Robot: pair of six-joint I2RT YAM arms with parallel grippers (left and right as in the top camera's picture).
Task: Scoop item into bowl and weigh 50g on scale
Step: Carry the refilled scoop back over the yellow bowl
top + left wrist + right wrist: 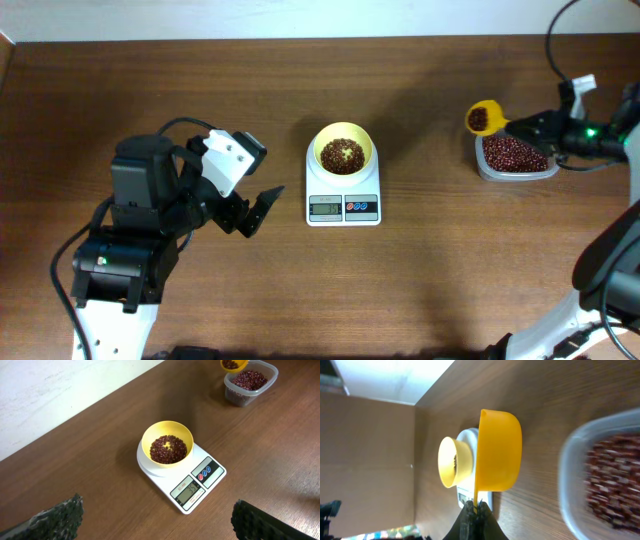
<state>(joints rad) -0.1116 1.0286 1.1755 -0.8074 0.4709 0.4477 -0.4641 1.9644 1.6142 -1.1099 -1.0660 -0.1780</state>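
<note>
The table is brown wood with thin dark lines running along it. From above it fills almost the whole view. A small white scale sits flat on it near the middle. The scale's grey screen and its red and blue buttons face the front edge. A clear plastic tub sits on the table too, far over on the right side, well apart from the scale.
</note>
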